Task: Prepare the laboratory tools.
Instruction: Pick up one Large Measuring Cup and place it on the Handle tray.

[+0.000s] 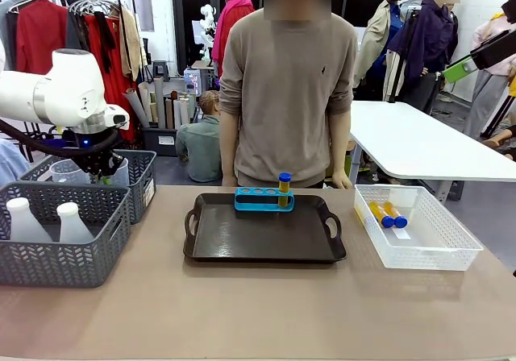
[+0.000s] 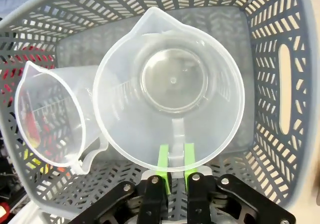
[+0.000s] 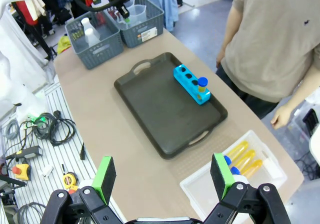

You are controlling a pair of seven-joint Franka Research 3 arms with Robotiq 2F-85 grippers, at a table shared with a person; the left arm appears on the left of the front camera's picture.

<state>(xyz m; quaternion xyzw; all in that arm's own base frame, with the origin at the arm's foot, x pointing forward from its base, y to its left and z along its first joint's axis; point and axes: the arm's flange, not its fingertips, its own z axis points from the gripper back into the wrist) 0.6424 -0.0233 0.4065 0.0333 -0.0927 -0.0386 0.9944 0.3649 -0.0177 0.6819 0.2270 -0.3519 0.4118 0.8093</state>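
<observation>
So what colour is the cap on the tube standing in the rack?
Blue: the cap tops an orange tube. The front view shows it best.

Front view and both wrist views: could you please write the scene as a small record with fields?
Left pincer: shut on the handle of the measuring beaker, inside a grey basket
Right pincer: open, high above the table, holding nothing
Blue rack: on the black tray, one tube standing in it
Spare tubes: lying in the white basket
Flasks: two, in the nearer grey basket
</observation>
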